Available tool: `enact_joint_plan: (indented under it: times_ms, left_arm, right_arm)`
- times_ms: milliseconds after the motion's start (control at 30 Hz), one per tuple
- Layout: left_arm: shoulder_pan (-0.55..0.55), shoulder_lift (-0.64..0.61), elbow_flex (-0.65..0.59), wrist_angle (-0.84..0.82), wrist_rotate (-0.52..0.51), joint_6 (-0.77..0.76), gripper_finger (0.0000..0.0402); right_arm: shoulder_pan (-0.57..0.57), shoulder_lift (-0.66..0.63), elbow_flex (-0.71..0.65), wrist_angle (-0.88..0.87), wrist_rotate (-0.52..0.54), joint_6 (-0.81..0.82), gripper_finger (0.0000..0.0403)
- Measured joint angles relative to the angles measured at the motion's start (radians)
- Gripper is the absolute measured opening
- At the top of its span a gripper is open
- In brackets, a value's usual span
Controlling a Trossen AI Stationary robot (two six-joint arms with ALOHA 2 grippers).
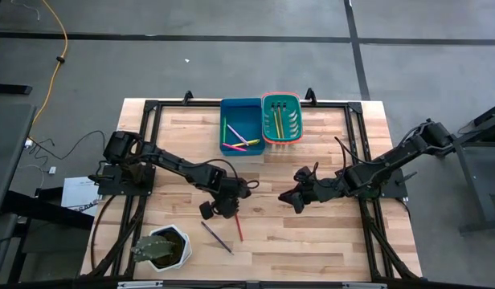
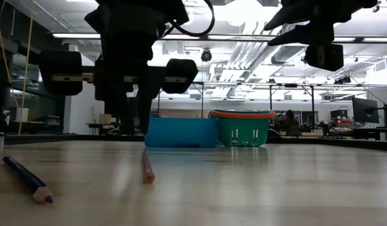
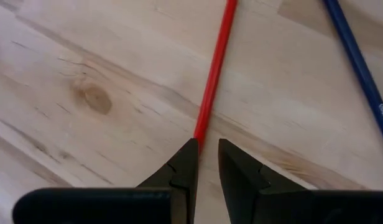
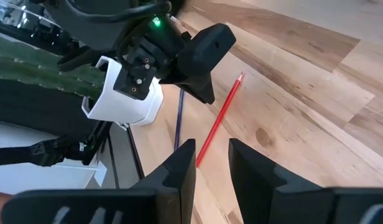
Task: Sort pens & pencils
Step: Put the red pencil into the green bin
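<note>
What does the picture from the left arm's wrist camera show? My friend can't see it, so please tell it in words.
The left gripper points its two dark fingers, slightly apart, at the end of a red pencil lying on the wooden table. A dark blue pencil lies off to one side on the wood.

Two arms are present, each with one gripper: the left gripper (image 1: 229,210) and the right gripper (image 1: 289,195). Two containers stand side by side: one blue bin (image 1: 241,108) and one green basket (image 1: 281,99). Two pencils lie loose on the table (image 1: 328,241), one red pencil (image 1: 238,227) and one dark purple pencil (image 1: 216,237); one white pot holding a cactus (image 1: 162,248) completes the count, while the sticks inside the containers cannot be counted reliably.
</note>
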Motion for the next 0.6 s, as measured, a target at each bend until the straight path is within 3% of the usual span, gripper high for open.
enact_joint_plan:
  times_ms: [333, 600]
  left_arm:
    - [0.001, -0.001, 0.092, -0.063, -0.03, 0.036, 0.0051]
    - [0.001, 0.034, 0.108, -0.267, -0.06, -0.005, 0.0051]
  right_arm:
    - [0.0, 0.0, 0.0, 0.0, 0.009, 0.001, 0.0087]
    - [0.0, 0.0, -0.001, 0.0, 0.03, 0.004, 0.0087]
